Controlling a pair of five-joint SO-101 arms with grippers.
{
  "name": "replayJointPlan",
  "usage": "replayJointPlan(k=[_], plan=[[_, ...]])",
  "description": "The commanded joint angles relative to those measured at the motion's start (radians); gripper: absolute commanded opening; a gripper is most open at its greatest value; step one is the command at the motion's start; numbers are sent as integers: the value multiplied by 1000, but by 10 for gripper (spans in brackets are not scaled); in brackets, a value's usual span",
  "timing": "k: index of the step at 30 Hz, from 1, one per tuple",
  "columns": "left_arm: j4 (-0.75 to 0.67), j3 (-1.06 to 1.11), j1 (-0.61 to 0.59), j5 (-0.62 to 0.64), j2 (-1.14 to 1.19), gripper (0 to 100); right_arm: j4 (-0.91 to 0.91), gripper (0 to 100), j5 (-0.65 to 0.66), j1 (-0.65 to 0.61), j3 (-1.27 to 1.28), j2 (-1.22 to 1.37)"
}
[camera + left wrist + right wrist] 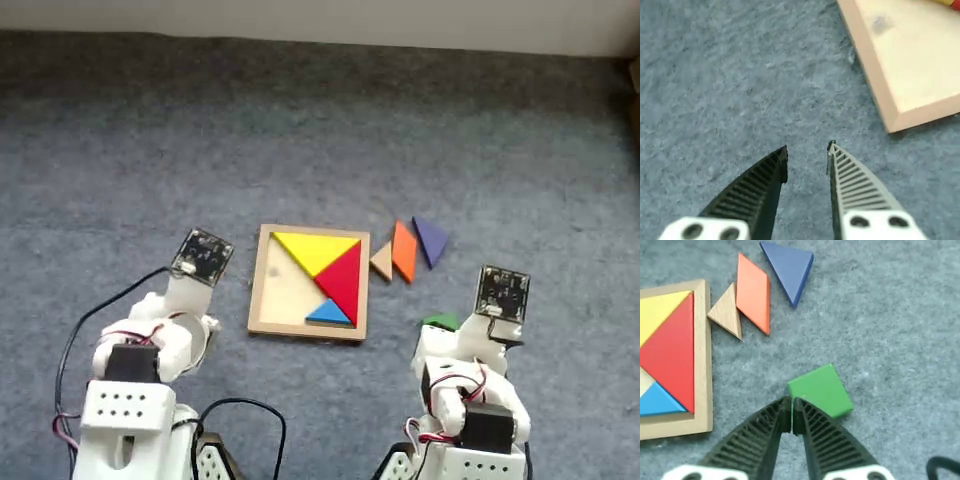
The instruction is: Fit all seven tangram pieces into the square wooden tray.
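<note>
The square wooden tray (258, 290) sits mid-desk, and three pieces are in: yellow triangle (312, 250) along the far edge, red triangle (345, 278) against it, small blue triangle (328, 313) at the near edge. Just beside the tray on the grey desk (300, 130) lie a plain wooden triangle (726, 312), an orange parallelogram (753, 292) and a dark blue triangle (789, 267). The green square (820, 390) lies nearer the right tool (792, 405), whose tips are pressed together at the square's edge. The left tool (807, 152) is slightly apart, gripping nothing, near the tray's corner.
</note>
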Motion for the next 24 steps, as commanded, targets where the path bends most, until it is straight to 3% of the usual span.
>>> replayJointPlan(k=[1, 6, 15, 17, 22, 24], plan=[[-32, 53, -77, 6, -79, 148, 10, 27, 9, -16, -67, 16], [-34, 68, -77, 11, -124, 148, -4, 28, 9, -76, -79, 131], [-40, 81, -77, 11, -130, 148, -2, 33, 11, -77, -375, 552], [-40, 81, -77, 11, -130, 148, -2, 89, 11, -77, -407, 622], [-40, 81, -77, 11, -130, 148, -10, 394, 11, -77, -394, 759], [-41, 81, -77, 11, -130, 148, -12, 444, 11, -77, -389, 805]])
